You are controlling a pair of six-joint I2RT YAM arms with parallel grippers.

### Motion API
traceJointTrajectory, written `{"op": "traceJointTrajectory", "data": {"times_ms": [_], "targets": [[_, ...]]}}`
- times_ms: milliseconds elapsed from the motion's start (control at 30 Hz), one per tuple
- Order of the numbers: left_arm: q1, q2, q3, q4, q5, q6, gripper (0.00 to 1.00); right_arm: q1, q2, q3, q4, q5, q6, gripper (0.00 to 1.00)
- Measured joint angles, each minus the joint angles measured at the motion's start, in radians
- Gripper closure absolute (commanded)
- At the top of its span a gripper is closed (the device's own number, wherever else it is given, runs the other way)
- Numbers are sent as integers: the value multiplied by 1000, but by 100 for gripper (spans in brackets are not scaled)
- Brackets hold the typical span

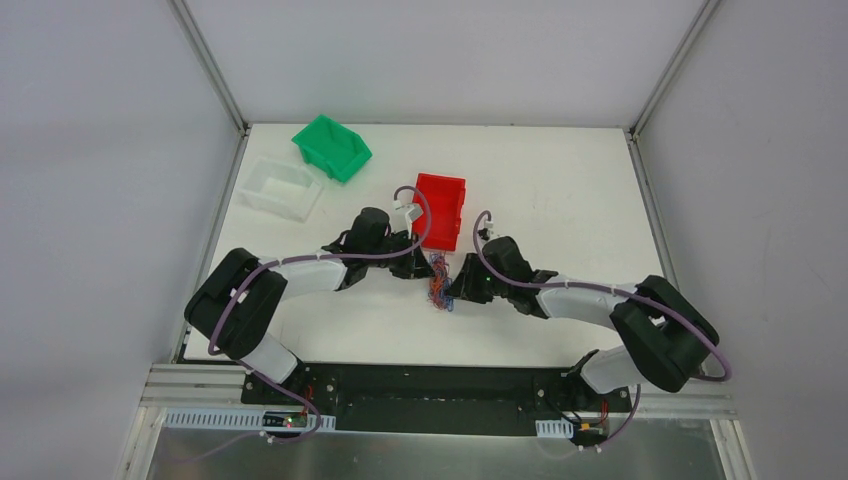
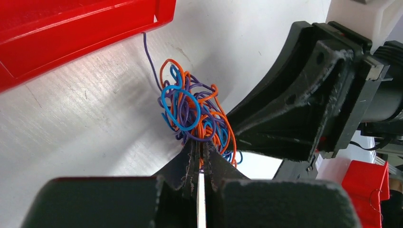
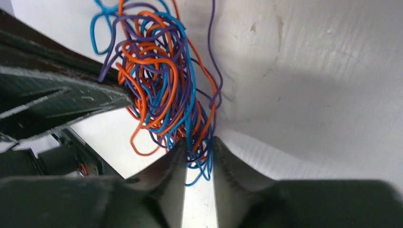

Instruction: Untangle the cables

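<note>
My left gripper [image 2: 200, 149] is clenched on the cables [image 2: 190, 111]: its 2 fingers are pressed almost together, with only a thin slit between them, and several orange and purple strands run into that slit from the underside of the tangle. My right gripper [image 3: 197, 147] is grasping the same tangle from the opposite side; its 2 fingers stand a little apart, with a cluster of blue, orange and purple strands caught between their tips. The cables form 1 dense ball of orange, blue and purple loops, held between my 2 grippers. From above it sits around the middle of the table [image 1: 560, 200], roughly midway between the left and right edges. It is just on the near side of the red bin [image 1: 443, 208], and 1 loose purple strand trails from the ball up toward that bin's rim. I cannot tell whether the ball touches the tabletop or hangs just above it. My 2 sets of fingertips are close to each other, with the tangle filling the gap. A green bin [image 1: 332, 147] stands near the far left corner, and a clear bin [image 1: 280, 187] sits just beside it, closer to the left edge.
</note>
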Motion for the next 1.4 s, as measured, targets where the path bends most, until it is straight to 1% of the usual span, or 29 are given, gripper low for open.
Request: {"op": "traceJointTrajectory", "data": {"times_ms": [67, 167, 233, 333, 433, 533, 600, 700, 767, 800, 833, 933, 967, 1000, 1100, 1233, 1300, 1400], "targets": [[0, 0, 0, 1, -1, 3, 100, 4, -2, -5, 6, 32, 16, 100], [0, -3, 0, -13, -28, 11, 100, 6, -45, -36, 7, 115, 41, 100], [0, -11, -2, -30, -58, 20, 100, 5, -99, -53, -26, 182, 51, 100], [0, -44, -12, -70, -134, 25, 100, -3, -220, -69, -111, 304, 64, 100], [18, -80, -28, -89, -212, 17, 100, -35, -376, -93, -205, 430, 85, 100], [39, -93, -40, -97, -253, 2, 97, -73, -519, -127, -298, 519, 100, 100], [49, -93, -43, -108, -262, -2, 90, -96, -609, -148, -356, 559, 102, 100], [50, -93, -43, -115, -259, 2, 76, -107, -686, -160, -413, 576, 96, 100], [50, -94, -43, -119, -254, 5, 62, -108, -699, -160, -432, 571, 84, 100], [50, -94, -43, -119, -251, 9, 57, -108, -698, -160, -436, 565, 79, 100], [50, -95, -43, -119, -249, 9, 51, -108, -690, -160, -441, 554, 71, 94], [50, -103, -43, -123, -236, 12, 44, -109, -650, -157, -443, 502, 49, 53], [50, -108, -43, -125, -233, 14, 42, -109, -634, -155, -440, 483, 43, 43], [50, -113, -43, -125, -232, 15, 40, -109, -616, -151, -439, 461, 36, 38], [50, -125, -44, -125, -223, 25, 36, -109, -566, -128, -431, 401, 15, 30], [42, -125, -43, -126, -195, 42, 33, -109, -536, -100, -433, 381, 10, 21], [27, -122, -40, -126, -176, 51, 33, -109, -535, -90, -444, 397, 12, 18], [0, -104, -26, -126, -144, 60, 33, -110, -535, -81, -466, 450, 21, 17]]}}
